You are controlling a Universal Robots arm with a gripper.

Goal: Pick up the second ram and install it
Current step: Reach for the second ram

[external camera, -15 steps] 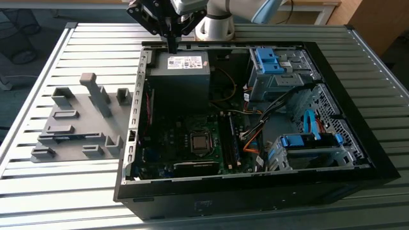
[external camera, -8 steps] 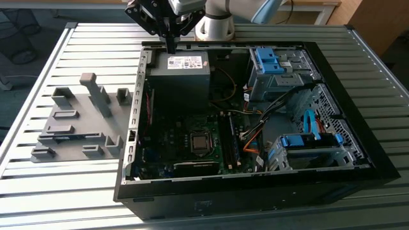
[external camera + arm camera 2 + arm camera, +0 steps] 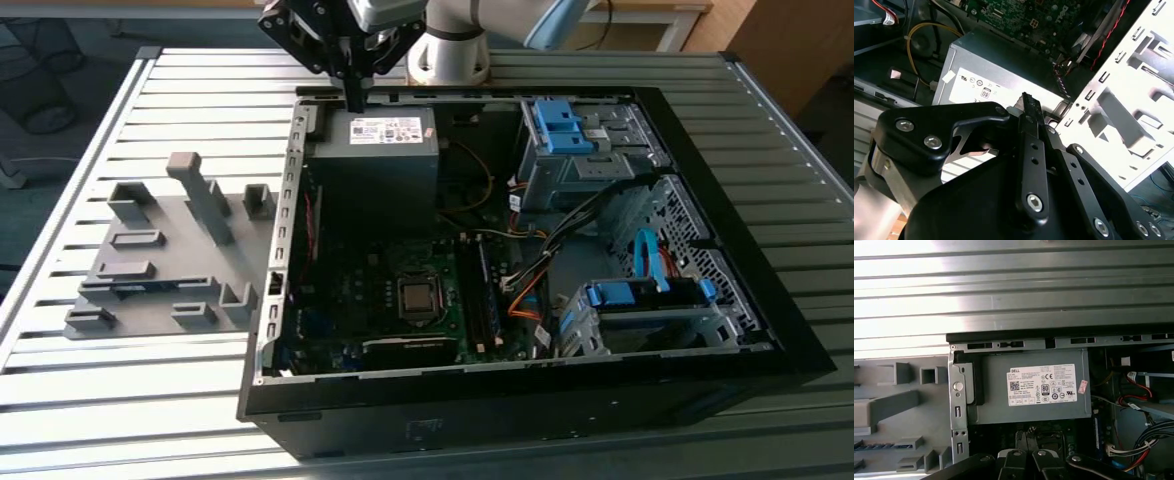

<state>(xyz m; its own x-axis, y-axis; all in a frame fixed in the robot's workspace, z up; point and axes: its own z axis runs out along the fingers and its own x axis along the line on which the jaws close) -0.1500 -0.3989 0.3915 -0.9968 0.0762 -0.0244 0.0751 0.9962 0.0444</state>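
My gripper (image 3: pixel 355 98) hangs shut and with nothing in it over the far rim of the open computer case (image 3: pixel 747 300), just above the grey power supply (image 3: pixel 380 130). In both wrist views the black fingers (image 3: pixel 1029 117) sit pressed together over that power supply (image 3: pixel 1029 390). What looks like the second ram (image 3: pixel 876 445), a thin blue-green strip, lies in a slot of the grey holder plate (image 3: pixel 884 460) outside the case. It is well apart from the gripper (image 3: pixel 1025 434).
The grey holder plate (image 3: pixel 147 300) with several upright blocks lies on the slatted table (image 3: pixel 80 400) at the exterior view's left. Inside the case are the motherboard (image 3: pixel 400 300), a green strip (image 3: pixel 474 300) standing in a slot, cables (image 3: pixel 534 270) and blue drive brackets (image 3: pixel 561 125).
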